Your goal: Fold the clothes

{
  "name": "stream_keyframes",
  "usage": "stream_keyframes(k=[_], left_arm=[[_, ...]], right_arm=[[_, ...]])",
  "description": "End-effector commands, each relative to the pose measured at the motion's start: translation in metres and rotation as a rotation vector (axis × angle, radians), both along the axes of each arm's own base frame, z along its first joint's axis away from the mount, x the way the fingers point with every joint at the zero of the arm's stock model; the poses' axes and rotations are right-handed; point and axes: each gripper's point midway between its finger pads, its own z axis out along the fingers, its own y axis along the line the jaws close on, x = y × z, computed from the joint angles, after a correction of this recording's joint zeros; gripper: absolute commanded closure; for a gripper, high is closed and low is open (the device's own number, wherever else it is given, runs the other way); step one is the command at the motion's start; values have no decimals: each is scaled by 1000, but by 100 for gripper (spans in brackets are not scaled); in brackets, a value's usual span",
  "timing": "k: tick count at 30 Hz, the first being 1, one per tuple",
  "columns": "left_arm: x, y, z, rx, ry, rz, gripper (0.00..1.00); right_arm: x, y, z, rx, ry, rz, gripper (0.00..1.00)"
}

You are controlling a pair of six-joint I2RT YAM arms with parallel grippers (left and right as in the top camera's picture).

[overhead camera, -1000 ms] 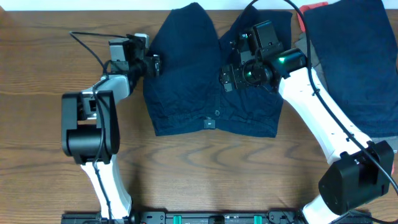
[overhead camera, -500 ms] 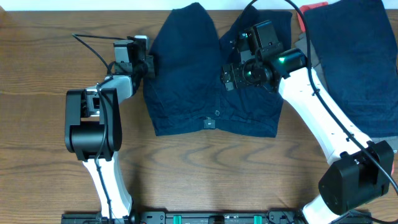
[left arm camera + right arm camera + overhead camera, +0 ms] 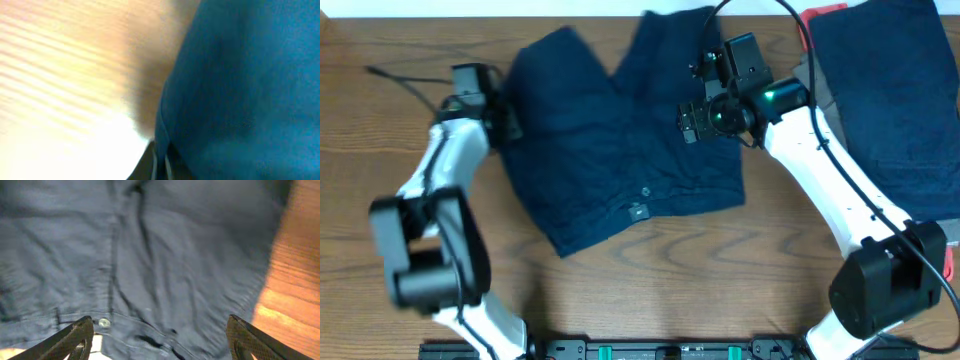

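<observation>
Left gripper (image 3: 503, 118) sits at the left side edge of the shorts (image 3: 620, 140). In the left wrist view its dark fingertips (image 3: 160, 167) stand close together at the bottom of the frame, with the hem of the blue fabric running in between them, so they are clamped on the cloth. That view is heavily blurred, and finer detail cannot be told.

Right gripper (image 3: 692, 118) is positioned above the right-hand half of the shorts. In the right wrist view its two fingers (image 3: 75, 340) are spread wide apart, one at each lower corner of the frame, with wrinkled fabric showing across the gap. The fingertips do not touch the cloth. A small pale button (image 3: 104, 322) lies on a stitched band just beside the left finger.

Shorts: dark navy, spread flat on the wooden table (image 3: 380, 180) and skewed. The waistband (image 3: 650, 215) faces the robot base and slopes down toward the left. Both legs point to the far edge.

A second spread of blue cloth (image 3: 880, 100) lies at the right side of the table, apart from the shorts, with a red item (image 3: 820, 14) at its far corner.
</observation>
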Motion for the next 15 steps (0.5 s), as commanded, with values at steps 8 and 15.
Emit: stream_keyframes(k=[8, 15], left_arm=[[-132, 2, 31, -38, 390, 145, 69], [-151, -2, 37, -46, 445, 144, 17]], right_arm=[[5, -10, -56, -81, 115, -69, 17], [-17, -30, -83, -187, 244, -101, 12]])
